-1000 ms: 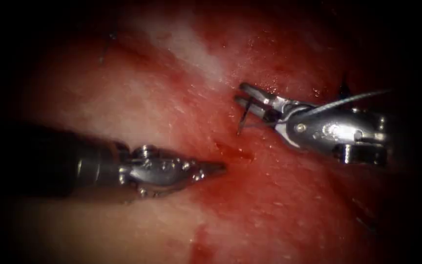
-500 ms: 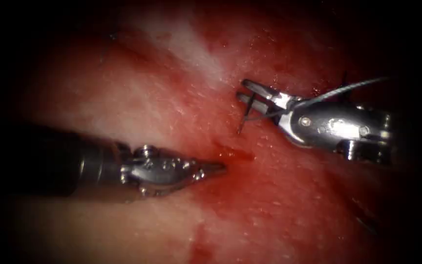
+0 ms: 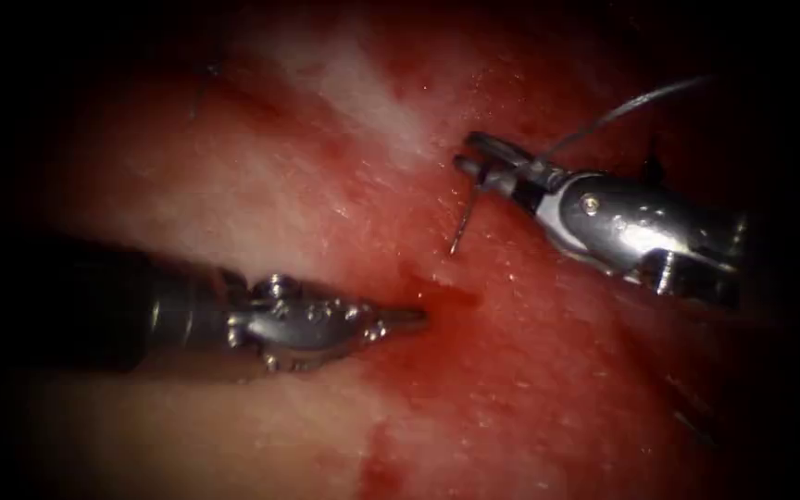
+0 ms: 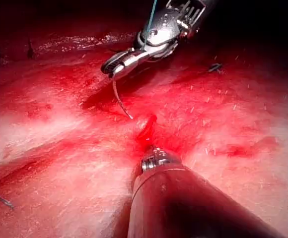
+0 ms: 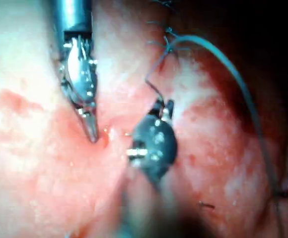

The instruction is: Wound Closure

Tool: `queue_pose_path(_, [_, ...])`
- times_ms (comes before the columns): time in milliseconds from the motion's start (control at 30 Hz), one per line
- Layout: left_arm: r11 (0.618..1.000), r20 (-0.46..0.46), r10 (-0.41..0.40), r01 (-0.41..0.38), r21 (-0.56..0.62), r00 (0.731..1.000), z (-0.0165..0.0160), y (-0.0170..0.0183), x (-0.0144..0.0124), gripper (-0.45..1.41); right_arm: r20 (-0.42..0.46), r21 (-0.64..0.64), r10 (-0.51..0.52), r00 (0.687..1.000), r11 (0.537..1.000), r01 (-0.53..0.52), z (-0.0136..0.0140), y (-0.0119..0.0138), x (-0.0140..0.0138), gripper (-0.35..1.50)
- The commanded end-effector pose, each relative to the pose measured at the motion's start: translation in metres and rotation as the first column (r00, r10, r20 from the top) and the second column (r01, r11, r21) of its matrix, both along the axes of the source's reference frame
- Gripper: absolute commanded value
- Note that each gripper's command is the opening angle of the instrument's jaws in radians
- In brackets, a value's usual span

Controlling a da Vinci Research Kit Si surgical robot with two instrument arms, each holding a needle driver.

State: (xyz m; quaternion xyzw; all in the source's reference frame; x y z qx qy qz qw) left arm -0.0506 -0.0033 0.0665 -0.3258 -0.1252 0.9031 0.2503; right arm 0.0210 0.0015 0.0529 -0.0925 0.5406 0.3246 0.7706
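My right tool (image 3: pixel 465 154) is shut on the curved needle (image 3: pixel 463 218) near its thread end. The needle hangs down from the jaws, and its point rests on the tissue (image 3: pixel 261 194) just above the short cut (image 3: pixel 442 293); I cannot tell whether it has entered. Thread (image 3: pixel 622 106) arcs up and to the right from the jaws. Coming in from the left, my left tool (image 3: pixel 418 319) is shut on nothing, with its tip at the cut's left end. The left wrist view shows the right tool (image 4: pixel 113 69), the needle (image 4: pixel 120 101) and the cut (image 4: pixel 146 130).
Red fluid (image 3: pixel 456 301) pools in and around the cut. In the right wrist view, dark earlier stitches (image 5: pixel 166 35) sit beyond my right tool (image 5: pixel 164 106), the thread (image 5: pixel 233 69) loops past them, and the left tool (image 5: pixel 91 130) points at the cut.
The right tool has lifted and rolled at its wrist with the needle held; the thread has swung upward. The needle point stays at the same spot. The left tool has not moved.
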Motion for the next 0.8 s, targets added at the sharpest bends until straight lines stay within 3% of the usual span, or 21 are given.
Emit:
queue_pose_path(33, [1.0, 0.0, 0.001, -0.001, 0.0, 1.0, 0.0005, -0.0003, -0.0006, -0.15, -0.012, 0.013, 0.007, 1.0, 1.0, -0.007, 0.0003, 0.0003, 0.0008, -0.35])
queue_pose_path(333, [1.0, 0.002, 0.001, -0.001, 0.003, 1.0, 0.0002, -0.0002, -0.0005, -0.13, -0.024, 0.16, 0.007, 1.0, 0.987, -0.003, 0.0008, 0.0003, 0.0007, -0.35])
queue_pose_path(800, [1.0, 0.006, 0.005, -0.005, 0.011, 1.0, -0.001, 0.0003, 0.0006, -0.11, -0.066, 0.269, -0.064, 0.996, 0.96, 0.08, 0.0023, -0.0017, 0.0015, -0.35])
